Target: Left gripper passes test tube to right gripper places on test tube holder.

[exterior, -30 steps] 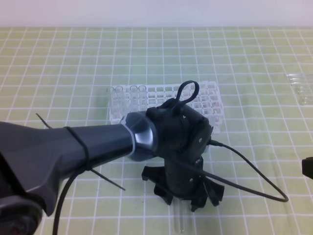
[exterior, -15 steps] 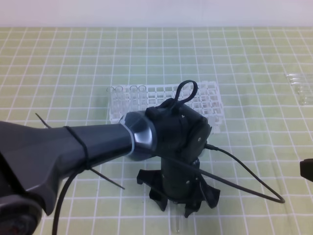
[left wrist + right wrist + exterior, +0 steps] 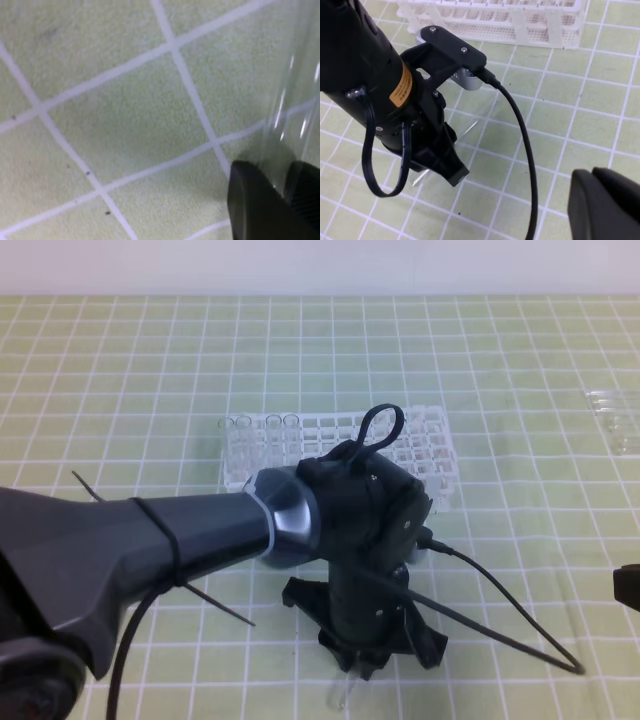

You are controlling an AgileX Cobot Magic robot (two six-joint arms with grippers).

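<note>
My left gripper (image 3: 372, 665) points down at the mat near the front edge, below the test tube holder (image 3: 340, 445), a white lattice rack holding several clear tubes at its left end. The test tube (image 3: 343, 695) lies slanted under it. In the left wrist view the clear test tube (image 3: 292, 95) runs between the black fingers (image 3: 257, 205), which press on both sides of it. In the right wrist view the left gripper (image 3: 440, 155) stands over the faint test tube (image 3: 467, 131). My right gripper (image 3: 592, 176) is shut and empty, low at the right edge (image 3: 628, 585).
A black cable (image 3: 500, 610) loops from the left wrist across the green gridded mat toward the right. A few spare clear tubes (image 3: 610, 412) lie at the far right. The thick left arm (image 3: 120, 560) covers the lower left.
The left gripper's jaws have closed in from wide open onto the test tube, and the tube now lies more slanted. The right gripper has stayed put.
</note>
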